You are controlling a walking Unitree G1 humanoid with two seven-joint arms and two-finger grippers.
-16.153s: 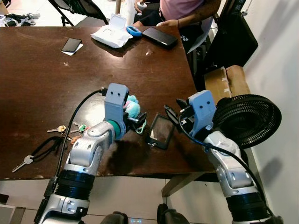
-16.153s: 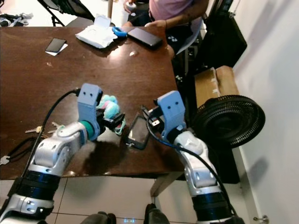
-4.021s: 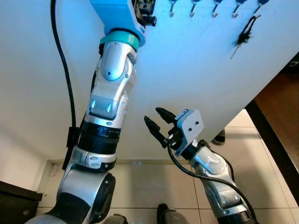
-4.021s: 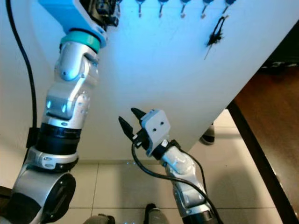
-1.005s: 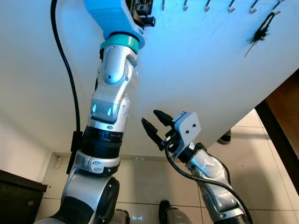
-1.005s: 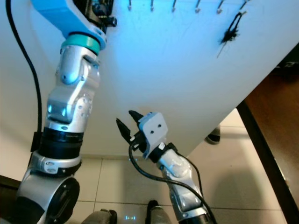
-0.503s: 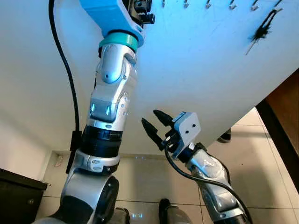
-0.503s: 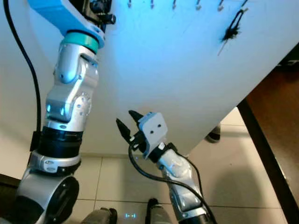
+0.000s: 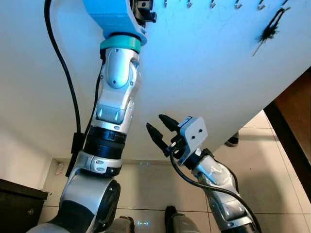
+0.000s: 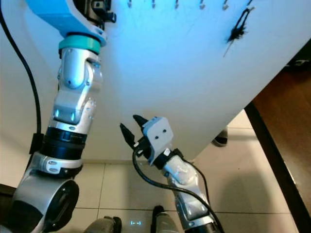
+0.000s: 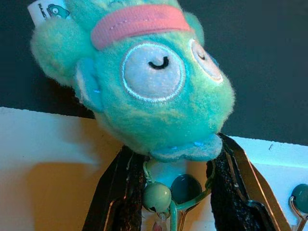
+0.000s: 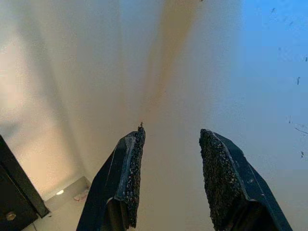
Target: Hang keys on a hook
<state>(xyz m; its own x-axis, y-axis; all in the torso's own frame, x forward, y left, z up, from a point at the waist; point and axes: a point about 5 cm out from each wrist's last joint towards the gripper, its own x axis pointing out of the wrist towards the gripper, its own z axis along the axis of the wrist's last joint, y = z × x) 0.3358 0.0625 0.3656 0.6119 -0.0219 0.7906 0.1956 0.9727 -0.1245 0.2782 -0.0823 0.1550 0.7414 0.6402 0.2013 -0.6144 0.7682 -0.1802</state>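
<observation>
My left gripper [image 9: 144,8] is raised high against the white wall, at the left end of a row of small hooks [image 9: 188,4]. Its fingers stand apart around the keyring of a teal plush keychain [image 11: 144,82] with a pink headband. The plush sits on top of the black fingers [image 11: 118,192]. A teal bead [image 11: 156,197] and a green clip hang between them, close to a round hook knob [image 11: 186,187]. The keys themselves are hidden. My right gripper [image 9: 156,124] is held low in front of the wall, open and holding nothing.
A black lanyard with a key [image 9: 268,30] hangs from a hook at the right end of the row. The dark table edge [image 9: 291,116] runs along the right. A dark cabinet [image 9: 19,204] stands at lower left on the tiled floor [image 9: 272,160]. A shoe [image 9: 233,141] shows by the wall's foot.
Since the table, I have turned to the wall and my left gripper has carried the plush keychain up to the hooks. Over the last second only the view shifted slightly.
</observation>
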